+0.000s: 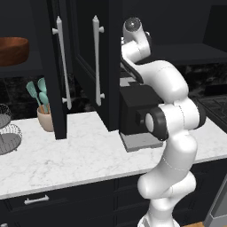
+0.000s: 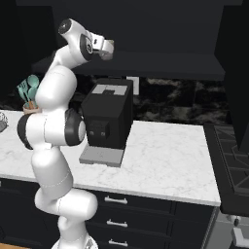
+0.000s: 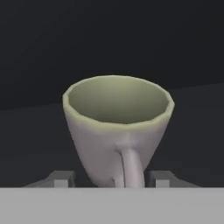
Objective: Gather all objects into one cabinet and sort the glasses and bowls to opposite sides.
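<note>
Fingertips of mine show as two small grey nubs low in the hand view, one on each side of a pale grey-beige mug. They stand close by its lower wall, yet I cannot tell whether they press on it or leave a sliver of gap, so I will not call it a grip. The mug sits upright on a dark inner shelf, its mouth open toward me with a greenish tint inside, and its handle points straight back at me, between my two tips.

From the right base view my gripper is raised high and reaches into the shadowed opening of the black wall cabinet, above the black coffee machine that stands on the white marble counter. A bit of pale mug shows at my hand there.

In the left base view my wrist goes in past a cabinet door with a long white bar handle. Well to the left, on another dark shelf, rests the reddish-brown wooden bowl. Below it on the counter stand a beige pot of teal utensils and a tiered wire basket.
</note>
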